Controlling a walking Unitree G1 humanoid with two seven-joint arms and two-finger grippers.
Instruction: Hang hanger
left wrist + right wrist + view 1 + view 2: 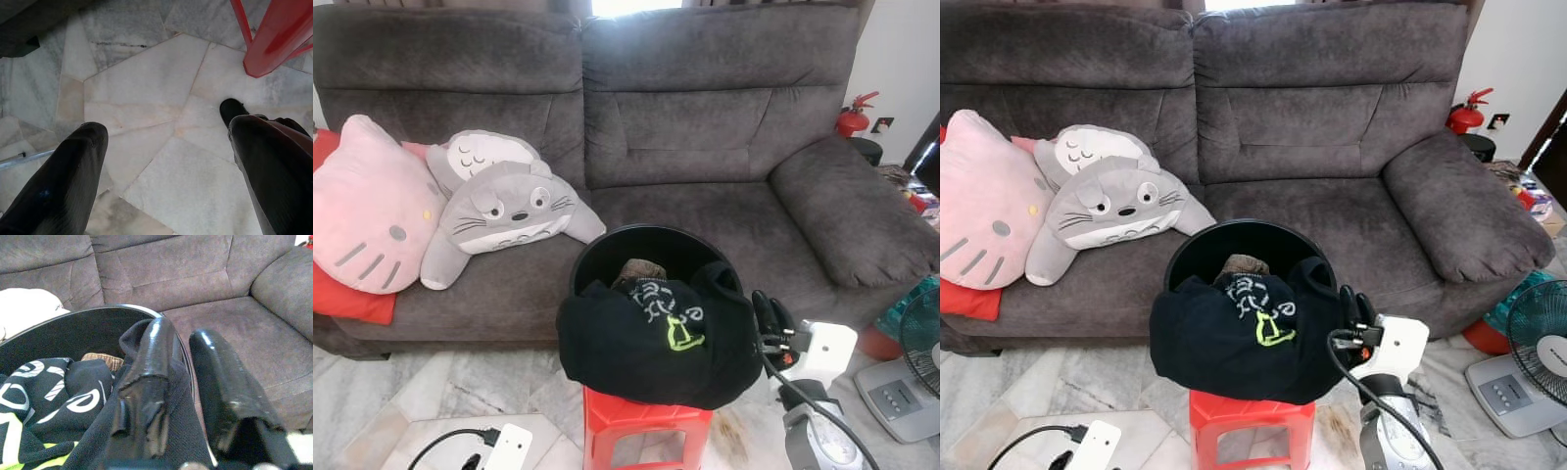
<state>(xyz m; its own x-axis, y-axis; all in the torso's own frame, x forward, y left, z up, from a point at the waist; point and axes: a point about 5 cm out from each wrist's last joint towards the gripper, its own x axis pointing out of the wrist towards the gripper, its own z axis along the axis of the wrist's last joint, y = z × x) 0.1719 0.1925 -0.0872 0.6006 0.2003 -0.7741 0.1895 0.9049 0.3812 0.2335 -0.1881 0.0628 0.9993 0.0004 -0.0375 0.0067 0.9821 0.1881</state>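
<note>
Black fabric fills the middle of the scene: a dark shirt [656, 338] with white and lime lettering is heaped in and over the rim of a round black basket [607, 257], which stands on a red plastic stool [646, 426]. Behind it runs a grey sofa [705, 147] holding a pink cat cushion [367, 211] and a grey plush toy [504, 211]. A white fan [911, 377] stands on the marble floor [156, 147] to the robot's right, and a red fire extinguisher [852, 117] sits beyond the sofa arm.

The right gripper [188, 382] is at the basket's right edge. Its two fingers are a little apart, one lying on the shirt draped over the rim, the other just outside it; they are not clearly pinching anything. The left gripper [166, 161] hangs low over the floor beside the stool leg, fingers spread wide and empty.

No hanger can be made out; if one is here, it is likely hidden under the shirt in the basket, and no rail is visible either.

The step in hand looks like reaching into the basket. To do it well, the right gripper should take hold of only what it means to lift and raise it slowly, since the shirt overhangs the rim and a snag could tip the basket off the narrow stool.
</note>
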